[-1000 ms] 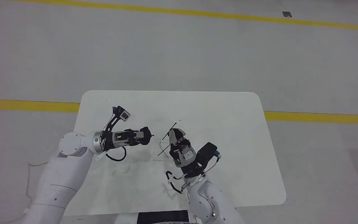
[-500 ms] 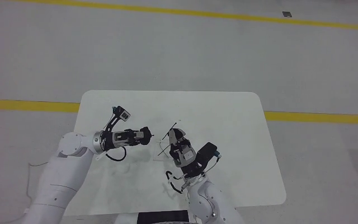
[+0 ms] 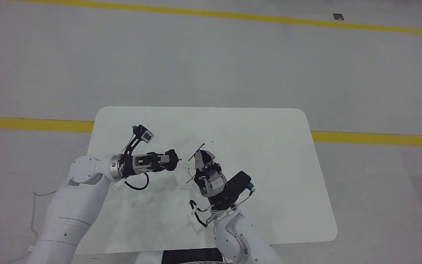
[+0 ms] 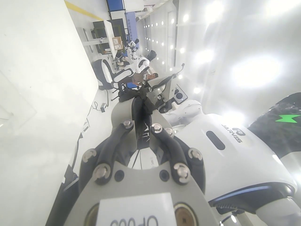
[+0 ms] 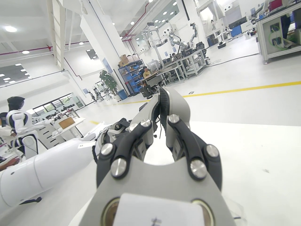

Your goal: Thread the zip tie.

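A large robotics lab hall: other humanoid robots (image 5: 17, 121), workbenches (image 5: 187, 63), blue parts shelves (image 5: 130, 71), yellow floor lines (image 5: 235, 90).

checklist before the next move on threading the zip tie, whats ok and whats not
1. Right gripper has its fingers shut on the zip tie: ok.
2. The tie sticks out on both sides of the right gripper in the top view, so there is a free end to work with: ok.
3. Left gripper faces the right one over the table, with a gap between them: ok.
4. Left fingers are shut; whether they hold any part of the tie: cannot tell.
5. Tail lined up with the head's slot: cannot tell, too small.
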`<action>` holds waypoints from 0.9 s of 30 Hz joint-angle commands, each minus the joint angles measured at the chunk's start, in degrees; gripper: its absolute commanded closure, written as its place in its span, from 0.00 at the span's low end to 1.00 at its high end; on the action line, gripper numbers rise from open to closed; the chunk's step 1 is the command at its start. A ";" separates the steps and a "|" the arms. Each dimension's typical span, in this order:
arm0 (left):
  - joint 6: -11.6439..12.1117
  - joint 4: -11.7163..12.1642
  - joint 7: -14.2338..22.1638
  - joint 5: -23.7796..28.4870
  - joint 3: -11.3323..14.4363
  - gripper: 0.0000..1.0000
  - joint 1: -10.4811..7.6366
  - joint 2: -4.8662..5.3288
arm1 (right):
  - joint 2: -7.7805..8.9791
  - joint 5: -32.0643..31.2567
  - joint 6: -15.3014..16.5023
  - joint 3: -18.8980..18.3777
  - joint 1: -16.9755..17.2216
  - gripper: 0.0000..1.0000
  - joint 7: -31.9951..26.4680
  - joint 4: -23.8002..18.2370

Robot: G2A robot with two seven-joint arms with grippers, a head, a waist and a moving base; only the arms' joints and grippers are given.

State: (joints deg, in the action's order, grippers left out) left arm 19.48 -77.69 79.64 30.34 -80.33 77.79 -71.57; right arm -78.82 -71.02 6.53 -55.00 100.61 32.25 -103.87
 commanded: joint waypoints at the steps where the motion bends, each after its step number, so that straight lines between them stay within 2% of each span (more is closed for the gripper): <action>1: 0.00 0.00 0.00 0.00 0.00 1.00 0.00 0.00 | -0.09 -0.79 -0.78 0.45 -0.20 1.00 1.51 0.53; 7: 0.00 0.00 0.00 0.00 0.00 1.00 0.00 0.00 | -0.18 -4.02 -2.22 1.61 -0.94 1.00 3.40 2.22; 18: 0.00 0.00 0.00 0.00 0.00 1.00 0.00 0.00 | -0.15 -4.27 -2.14 1.63 -1.30 1.00 2.80 2.08; 21: 0.00 0.00 0.00 0.00 0.00 1.00 0.00 0.00 | -0.09 -7.16 -3.67 1.94 -1.41 1.00 3.19 1.91; 27: 0.00 0.00 0.00 0.00 0.00 1.00 0.00 0.00 | -0.30 -9.13 -6.37 3.16 -1.58 1.00 5.72 2.05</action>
State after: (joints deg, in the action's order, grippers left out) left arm 19.48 -77.69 79.64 30.34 -80.33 77.79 -71.57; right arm -79.08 -79.78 0.77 -52.02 99.08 37.49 -101.88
